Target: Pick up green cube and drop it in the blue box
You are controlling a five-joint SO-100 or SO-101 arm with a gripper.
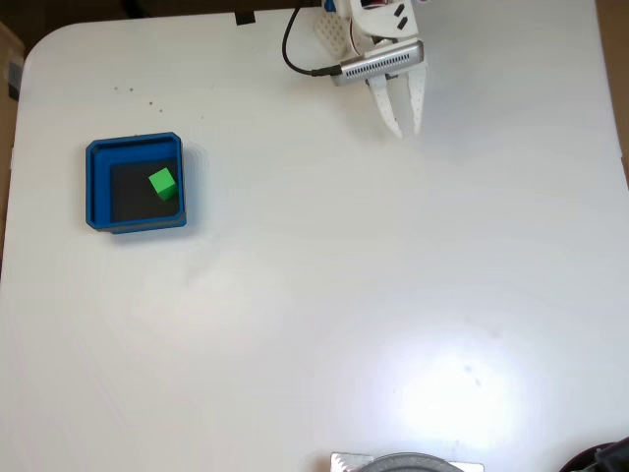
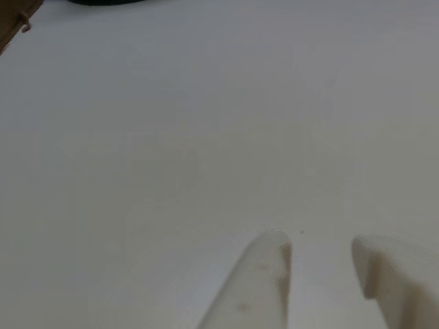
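Fixed view: the small bright green solid cube [image 1: 163, 184] sits inside the square, shallow bright blue box [image 1: 95, 187] w/ thick walls and a dark floor, toward the box's right wall as that view shows it. The box is on the left part of the white tabletop [image 1: 334, 295]. The white two-finger gripper [image 1: 405, 129] is at the top edge, well apart from the box, fingers pointing down-frame. A black cable [image 1: 291, 49] loops to a grey ribbed module [image 1: 378, 63] on the wrist.

Other view (close to the fingers): two pale fingertips [image 2: 264, 264] w/ a clear gap between them, bare table showing through. Jaws parted a little, nothing held.
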